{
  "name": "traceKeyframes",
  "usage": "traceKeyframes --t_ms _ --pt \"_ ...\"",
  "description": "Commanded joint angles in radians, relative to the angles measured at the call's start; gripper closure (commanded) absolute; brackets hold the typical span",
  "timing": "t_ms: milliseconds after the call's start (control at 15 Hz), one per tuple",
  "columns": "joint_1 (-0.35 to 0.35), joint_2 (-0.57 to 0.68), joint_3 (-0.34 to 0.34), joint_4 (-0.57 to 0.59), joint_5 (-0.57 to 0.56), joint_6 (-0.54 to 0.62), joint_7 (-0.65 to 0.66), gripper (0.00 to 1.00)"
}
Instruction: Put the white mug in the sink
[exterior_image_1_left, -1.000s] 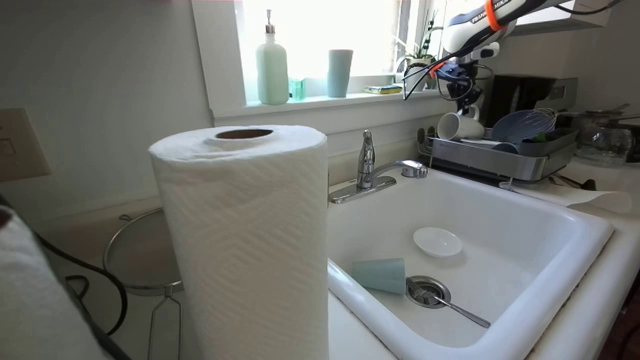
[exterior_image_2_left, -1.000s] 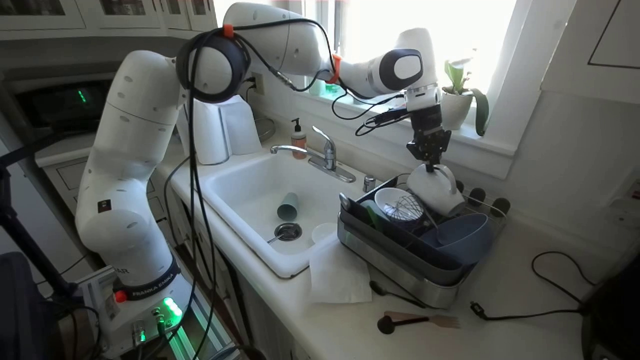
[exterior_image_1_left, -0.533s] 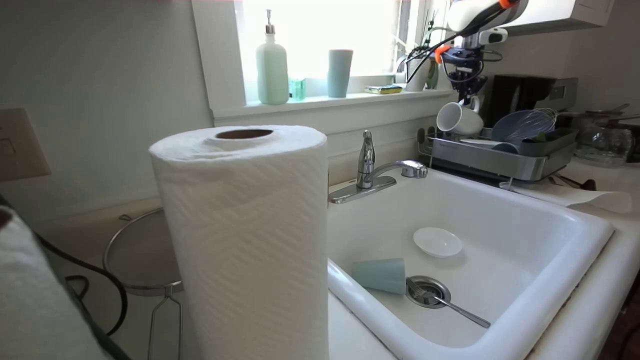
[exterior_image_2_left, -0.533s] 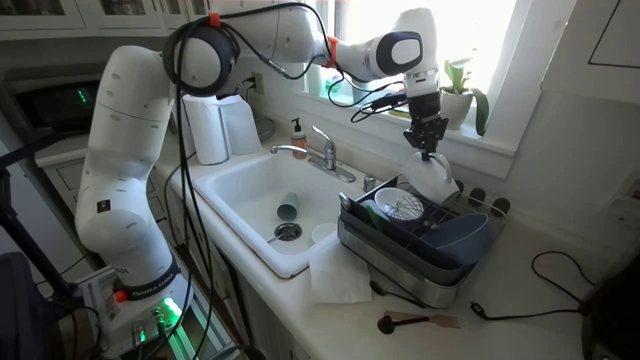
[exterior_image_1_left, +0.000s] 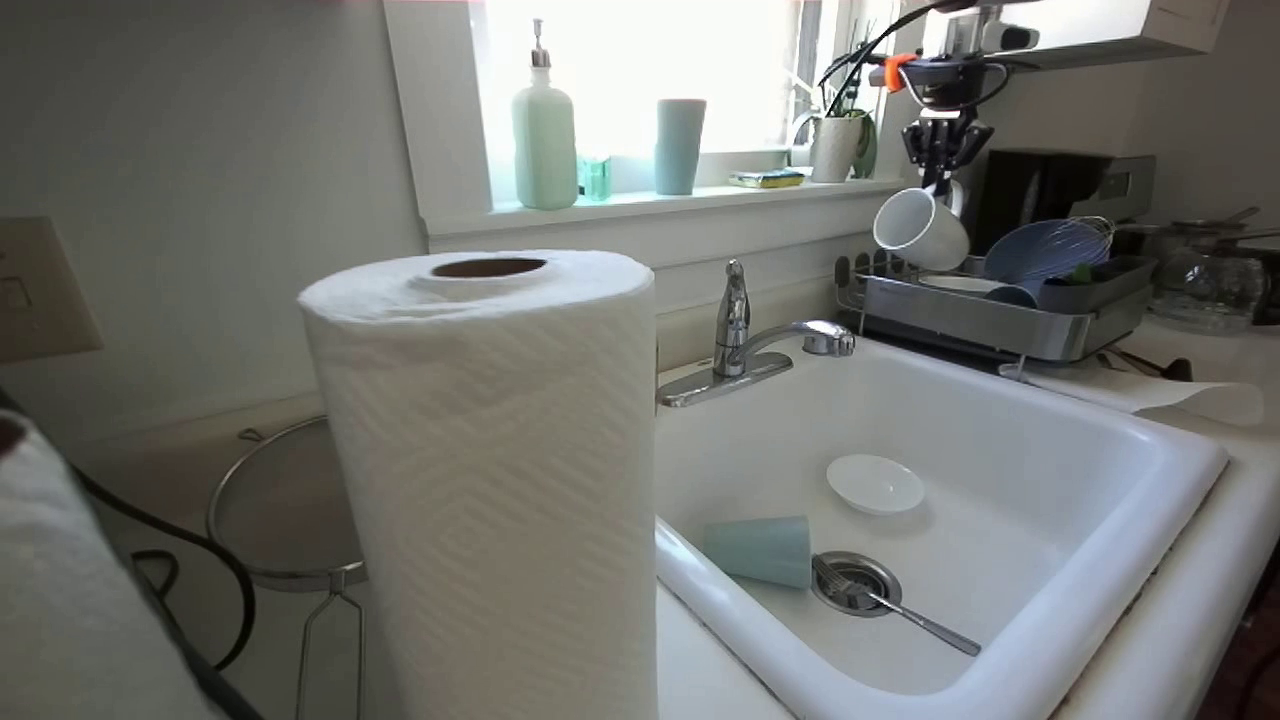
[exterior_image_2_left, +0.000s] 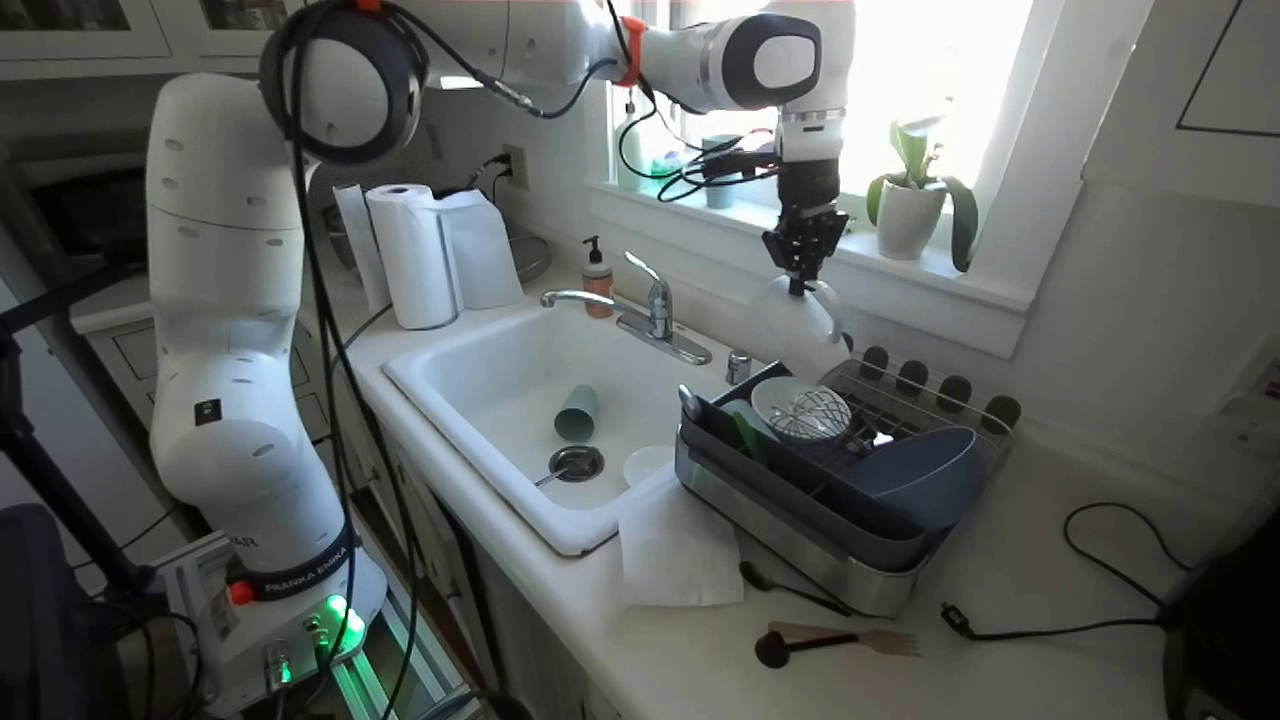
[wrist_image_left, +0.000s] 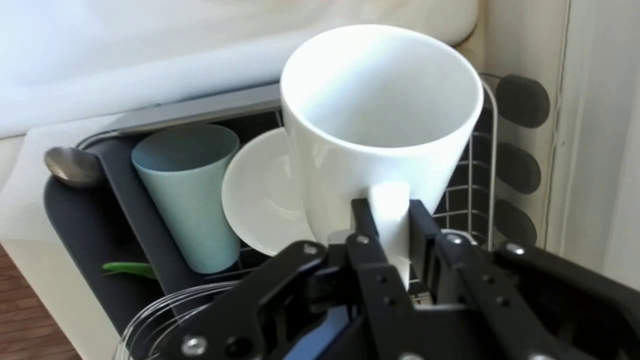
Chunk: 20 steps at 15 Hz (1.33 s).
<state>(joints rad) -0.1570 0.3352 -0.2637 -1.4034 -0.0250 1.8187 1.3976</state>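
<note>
The white mug (wrist_image_left: 340, 170) hangs from my gripper (wrist_image_left: 390, 210), whose two black fingers are shut on its handle. In an exterior view the mug (exterior_image_1_left: 922, 235) is tilted, its open mouth facing the sink side, above the far end of the dish rack. It also shows pale against the wall in an exterior view (exterior_image_2_left: 795, 320), with my gripper (exterior_image_2_left: 797, 285) pointing down over it. The white sink (exterior_image_1_left: 1180, 465) lies beside the rack; its rim also shows in an exterior view (exterior_image_2_left: 470, 460) and along the top of the wrist view (wrist_image_left: 125, 65).
The steel dish rack (exterior_image_2_left: 790, 530) holds a tumbler (wrist_image_left: 192, 200), a white dish, a whisk (exterior_image_2_left: 808, 415) and a blue bowl (exterior_image_2_left: 925, 480). The faucet (exterior_image_1_left: 735, 320) stands behind the sink. A tumbler (exterior_image_1_left: 760, 550), white dish (exterior_image_1_left: 875, 485) and fork (exterior_image_1_left: 930, 628) lie in the sink.
My gripper has risen and moved toward the sink side, carrying the mug up off the rack. The mug has tipped back a little toward upright, and the rack wires beneath it now show.
</note>
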Motion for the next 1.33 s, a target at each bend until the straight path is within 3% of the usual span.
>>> traceKeyframes --t_ms 0,800,1133,1267 --pt "-0.001 -0.139 0.036 -0.116 0.047 -0.029 -0.053 0.95" --pt "0.026 -0.345 0.131 -0.372 0.324 -0.213 -0.266 0.95" --pt "0.016 -0.316 0.123 -0.457 0.392 -0.260 -0.297 0.95" --pt "0.001 -0.266 0.109 -0.464 0.421 -0.335 -0.352 0.95"
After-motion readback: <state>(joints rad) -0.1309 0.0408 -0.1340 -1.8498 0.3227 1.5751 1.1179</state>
